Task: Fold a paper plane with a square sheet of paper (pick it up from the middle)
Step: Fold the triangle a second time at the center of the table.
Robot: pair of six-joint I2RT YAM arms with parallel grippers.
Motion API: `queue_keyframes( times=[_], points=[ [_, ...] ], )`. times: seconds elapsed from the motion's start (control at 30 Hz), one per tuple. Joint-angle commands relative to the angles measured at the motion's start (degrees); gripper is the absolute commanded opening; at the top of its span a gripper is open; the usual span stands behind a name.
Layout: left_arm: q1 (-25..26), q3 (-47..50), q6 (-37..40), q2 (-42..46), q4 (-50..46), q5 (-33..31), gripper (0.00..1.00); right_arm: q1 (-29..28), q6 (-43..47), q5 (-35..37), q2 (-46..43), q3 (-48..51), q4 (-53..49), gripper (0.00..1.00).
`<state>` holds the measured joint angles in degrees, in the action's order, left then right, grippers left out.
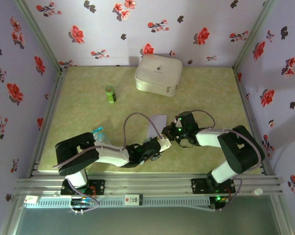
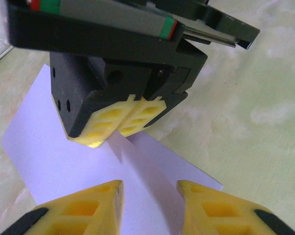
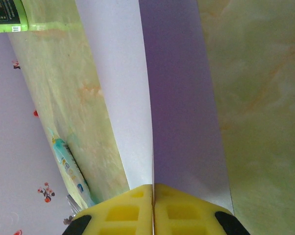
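We count one sheet (image 1: pixel 155 122) of lavender paper, one white case (image 1: pixel 158 73), one green bottle (image 1: pixel 110 94) and one blue-and-white packet (image 1: pixel 99 134). There are two arms, the left arm (image 1: pixel 106 155) and the right arm (image 1: pixel 233 147), and two grippers, the left gripper (image 2: pixel 150 208) and the right gripper (image 3: pixel 153 211). There is one worktop (image 1: pixel 88 88) under all.

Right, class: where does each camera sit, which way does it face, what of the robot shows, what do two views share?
Top external: above and behind the arms, looking down on the green marbled table; both arms show.
Left wrist: on that wrist, facing past the left tool to the right tool pinching a ridge in the pale lavender square sheet of paper.
Right wrist: on that wrist, facing past its shut yellow fingers along that ridge.
Shared: both wrist views show that ridge.
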<state>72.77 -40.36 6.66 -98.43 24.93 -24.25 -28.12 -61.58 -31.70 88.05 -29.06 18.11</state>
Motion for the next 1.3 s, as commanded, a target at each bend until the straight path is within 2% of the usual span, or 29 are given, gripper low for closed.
queue_keyframes(
  times=[0.0,0.27,0.47,0.6,0.87,1.03,1.17,1.27],
  points=[
    [0.51,-1.08,0.82,-0.51,1.62,-1.11,0.28,-0.28,-0.18,0.10,-0.96,0.00,-0.01,0.08],
    [0.45,-1.79,-2.11,0.69,-1.37,-0.90,0.10,-0.18,-0.21,0.59,-1.56,0.32,-0.28,0.11],
    [-0.22,-5.40,-9.95,2.03,-9.95,0.96,0.03,0.33,1.29,3.02,-4.01,0.40,-4.37,0.22],
    [-2.69,-6.30,-17.07,3.99,-13.61,7.17,0.02,1.63,3.28,8.78,-9.18,0.82,-12.47,0.29],
    [-11.07,-8.13,-30.64,5.45,-15.41,26.95,0.01,2.96,3.37,19.17,-24.87,5.84,-20.51,0.35],
    [-13.82,-8.16,-34.25,5.12,-14.18,33.26,0.01,2.85,2.74,14.48,-27.27,7.46,-19.21,0.28],
    [-14.86,-6.82,-36.90,5.34,-11.83,35.05,0.02,0.77,3.30,10.25,-23.56,6.49,-18.00,0.19],
    [-15.03,-6.47,-38.02,5.19,-11.48,35.06,0.02,-2.08,4.01,10.45,-20.11,4.74,-17.84,0.10]
  ],
)
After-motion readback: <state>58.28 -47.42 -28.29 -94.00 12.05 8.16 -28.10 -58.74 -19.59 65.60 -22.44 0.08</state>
